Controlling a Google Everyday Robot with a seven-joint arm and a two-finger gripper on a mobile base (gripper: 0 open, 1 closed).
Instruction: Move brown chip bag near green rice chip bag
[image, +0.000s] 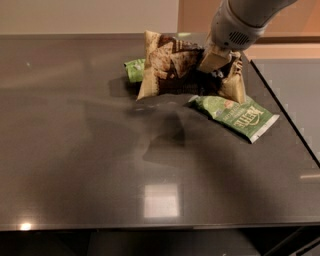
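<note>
The brown chip bag (172, 67), dark brown with cream-yellow edges and pictures of tortilla chips, hangs above the dark table at the back centre. My gripper (214, 64) is shut on the bag's middle and holds it up, with its shadow on the table below. The green rice chip bag (134, 69) lies just behind and left of the brown bag. Only its left end shows; the rest is hidden behind the brown bag.
A paler green bag with "Kettle" lettering (235, 115) lies on the table in front and to the right of the brown bag. The table's right edge (285, 115) runs diagonally close by. The dark tabletop (75, 150) stretches left and forward.
</note>
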